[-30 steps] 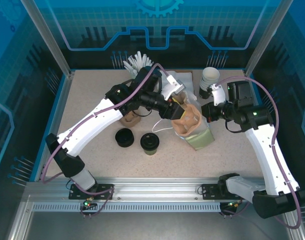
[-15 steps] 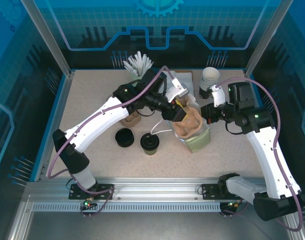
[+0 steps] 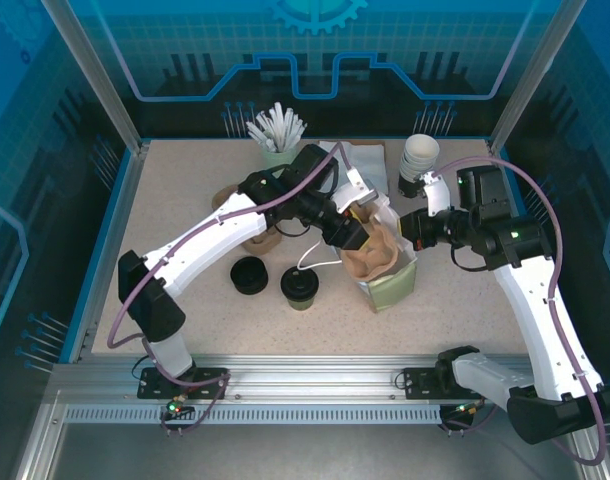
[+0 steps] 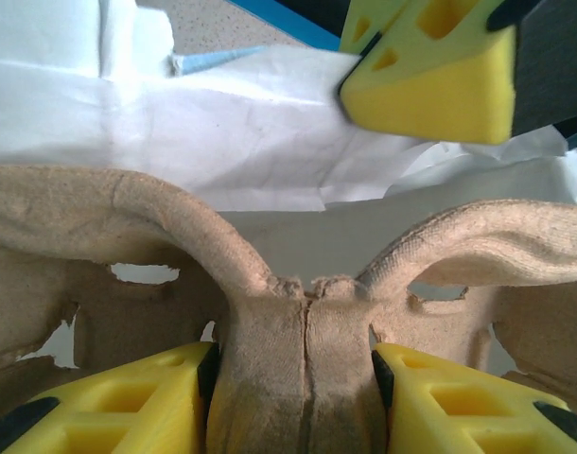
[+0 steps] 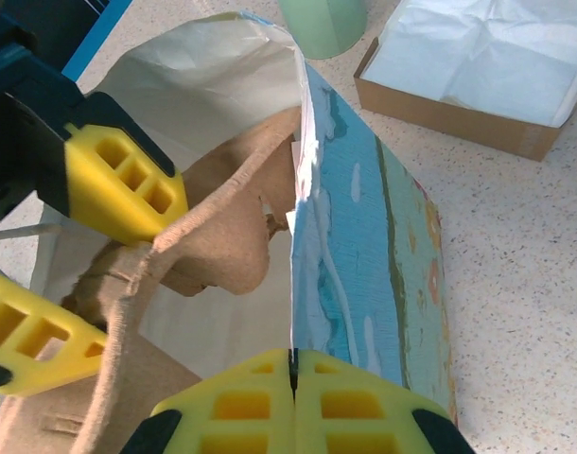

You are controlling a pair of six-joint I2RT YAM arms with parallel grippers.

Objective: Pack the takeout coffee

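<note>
The takeout coffee (image 3: 298, 287), a short dark cup with a black lid, stands on the table left of the paper bag (image 3: 393, 288). My left gripper (image 3: 357, 228) (image 4: 293, 378) is part open around the middle post of a brown pulp cup carrier (image 4: 298, 331) (image 5: 222, 236), which sits in the bag's open mouth. The carrier's cup holes look empty. My right gripper (image 3: 412, 228) (image 5: 293, 392) is shut on the bag's rim, and the bag's blue patterned wall (image 5: 364, 246) rises just beyond its fingers. The two grippers are close together over the bag.
A loose black lid (image 3: 249, 275) lies left of the coffee, with a second pulp carrier (image 3: 260, 240) behind it. At the back are a green cup of straws (image 3: 277, 132), a napkin box (image 5: 478, 66) and a stack of lidless cups (image 3: 419, 157).
My left arm has moved down and pushed the carrier deeper into the bag's mouth. The right gripper has kept its hold on the rim and barely moved.
</note>
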